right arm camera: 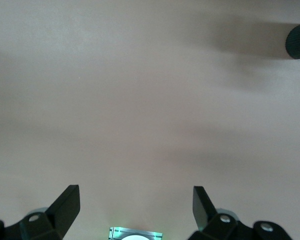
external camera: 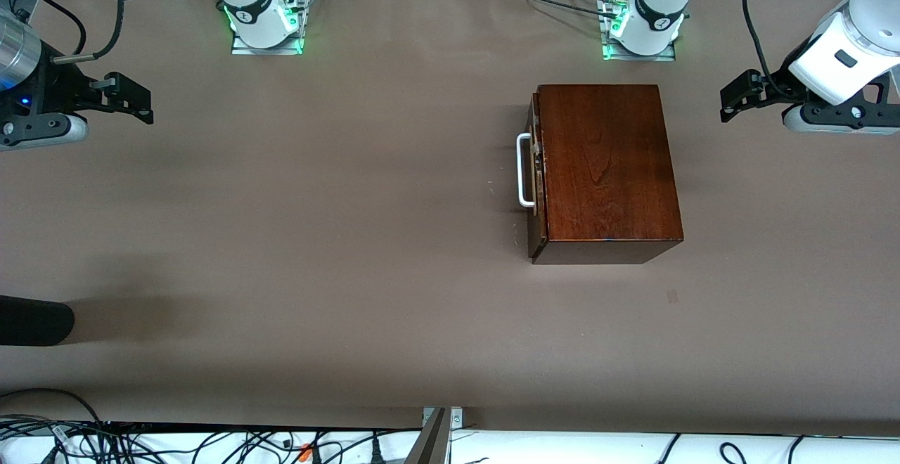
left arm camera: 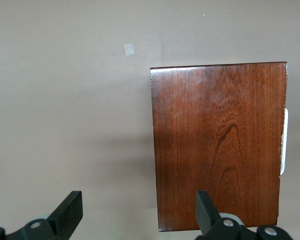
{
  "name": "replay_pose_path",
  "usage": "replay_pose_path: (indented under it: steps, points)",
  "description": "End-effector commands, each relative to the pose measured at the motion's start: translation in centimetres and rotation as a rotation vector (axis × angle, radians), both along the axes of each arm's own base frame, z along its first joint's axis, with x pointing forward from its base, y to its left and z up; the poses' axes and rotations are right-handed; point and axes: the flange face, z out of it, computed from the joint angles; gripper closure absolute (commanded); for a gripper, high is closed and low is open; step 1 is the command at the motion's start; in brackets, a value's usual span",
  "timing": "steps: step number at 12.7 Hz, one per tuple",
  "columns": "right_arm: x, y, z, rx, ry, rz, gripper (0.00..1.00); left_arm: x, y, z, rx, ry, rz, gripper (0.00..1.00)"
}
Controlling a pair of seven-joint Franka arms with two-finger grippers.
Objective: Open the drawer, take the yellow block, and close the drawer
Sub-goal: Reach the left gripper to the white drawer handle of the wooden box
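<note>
Sitting shut in its dark reddish-brown wooden box, the drawer showed only a thin strip of its front, flush with the box, and its white U-shaped bar handle faced the right arm's end of the table. The box stood on the table toward the left arm's end, close in front of the left arm's base, and its polished top filled much of the left wrist view, where the handle appeared as a pale sliver at one edge. No yellow block could be seen in any view, so its place could not be told. A small pale mark lay on the table nearer to the front camera than the box. The left gripper hung in the air over the table edge at the left arm's end, beside the box and apart from it, its fingers spread wide and holding nothing. The right gripper hung over the table at the right arm's end, well apart from the box, its fingers likewise wide apart and empty. A dark rounded object jutted in over the table edge at the right arm's end.
</note>
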Motion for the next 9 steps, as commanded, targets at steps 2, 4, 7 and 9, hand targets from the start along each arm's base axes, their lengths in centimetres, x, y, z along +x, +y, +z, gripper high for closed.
replay_pose_path:
  steps: [2, 4, 7, 9]
  points:
    - [-0.72, 0.13, 0.46, 0.014, 0.003, -0.01, 0.0, 0.29, -0.01, 0.66, 0.01, 0.004, -0.006, 0.0]
    - [-0.72, 0.13, 0.46, 0.014, 0.003, -0.01, 0.0, 0.29, -0.1, 0.73, 0.01, 0.002, -0.008, 0.0]
    - [-0.72, 0.13, 0.46, 0.014, 0.003, -0.01, 0.0, 0.29, -0.08, 0.66, 0.004, 0.004, -0.008, 0.0]
    - [-0.72, 0.13, 0.46, 0.014, 0.003, -0.01, 0.0, 0.4, -0.47, 0.32, 0.0, 0.012, -0.012, 0.0]
